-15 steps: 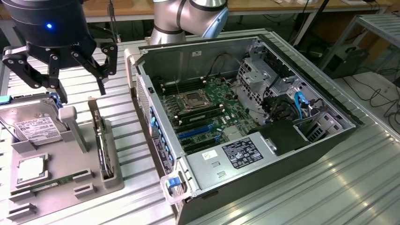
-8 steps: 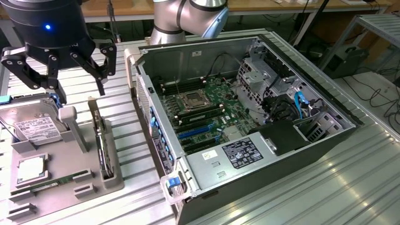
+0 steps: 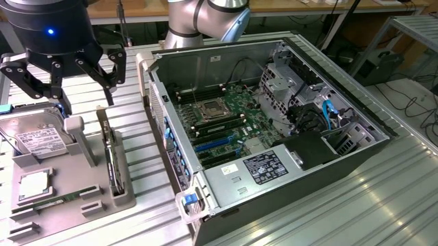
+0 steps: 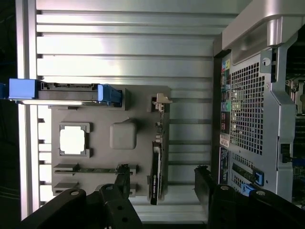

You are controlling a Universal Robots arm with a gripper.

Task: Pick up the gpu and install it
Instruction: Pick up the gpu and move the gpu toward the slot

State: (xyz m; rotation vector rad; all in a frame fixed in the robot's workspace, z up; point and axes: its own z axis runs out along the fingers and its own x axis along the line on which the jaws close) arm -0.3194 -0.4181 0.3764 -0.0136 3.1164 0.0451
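Hovering with my gripper (image 3: 81, 96) spread wide and empty above the grey holder (image 3: 82, 177) on the desk (image 3: 137, 77), I see the gpu (image 4: 156, 171) standing on edge in its slot below me, roughly in line with the gap between my fingers. I judge it light, stiff, thin and fragile. Best hold: pinching its flat faces near the upper edge, clear of chips.

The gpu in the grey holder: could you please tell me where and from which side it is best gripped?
Probably by its upper long edge, coming straight down from above. The gpu stands on edge in a slot of the grey holder, so its top edge is free and its two flat faces suit the open gripper hovering over it.
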